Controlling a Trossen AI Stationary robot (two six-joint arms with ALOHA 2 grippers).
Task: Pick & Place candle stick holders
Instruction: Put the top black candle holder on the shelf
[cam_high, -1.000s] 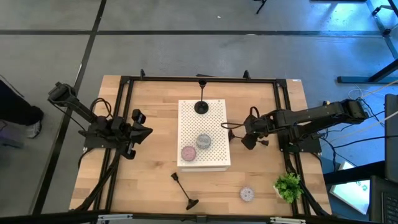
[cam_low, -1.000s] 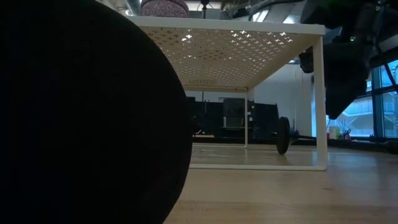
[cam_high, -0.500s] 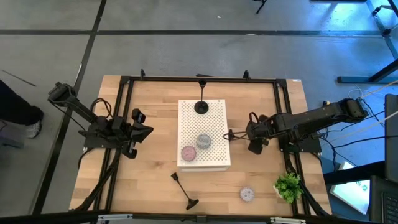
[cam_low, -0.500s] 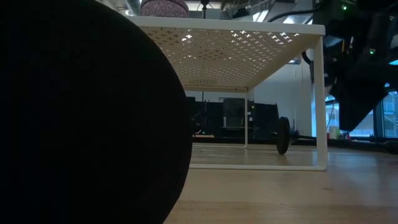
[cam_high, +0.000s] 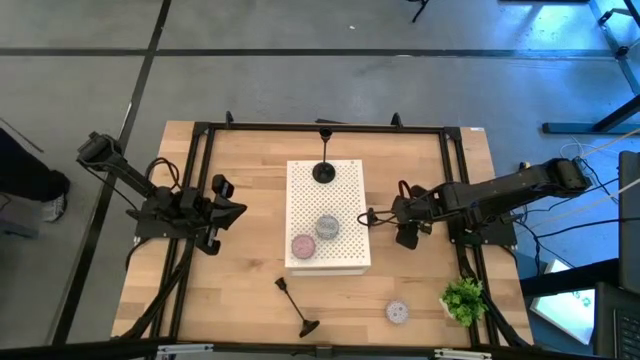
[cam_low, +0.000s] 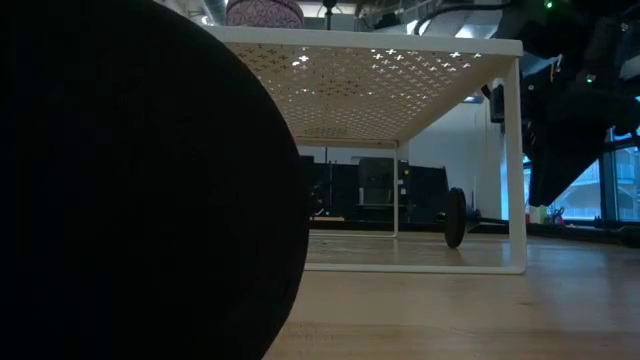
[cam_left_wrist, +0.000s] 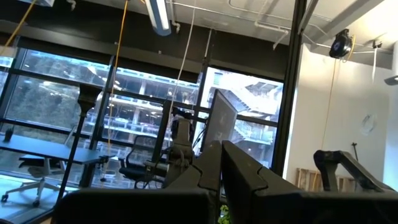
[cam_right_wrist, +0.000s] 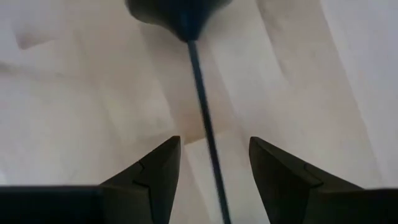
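the left gripper (cam_high: 236, 211) waits closed, left of the white perforated rectangular board (cam_high: 345, 255), which carries a black stemmed holder (cam_high: 324, 172), a grey puck (cam_high: 327, 227) and a pink puck (cam_high: 303, 245). another black holder (cam_high: 308, 326) and a lavender puck (cam_high: 397, 313) remain on the wooden table (cam_high: 250, 160). the right gripper (cam_high: 385, 214) hangs beside the board's right edge, its fingers (cam_right_wrist: 155, 171) apart around a thin black stem (cam_right_wrist: 202, 112), seemingly not pinching it.

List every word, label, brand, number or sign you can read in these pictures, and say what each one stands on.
None can be read. The white perforated board, the candle stick holder on it and the wooden table bear no lettering. The monitors in the left wrist view show only dark backs.
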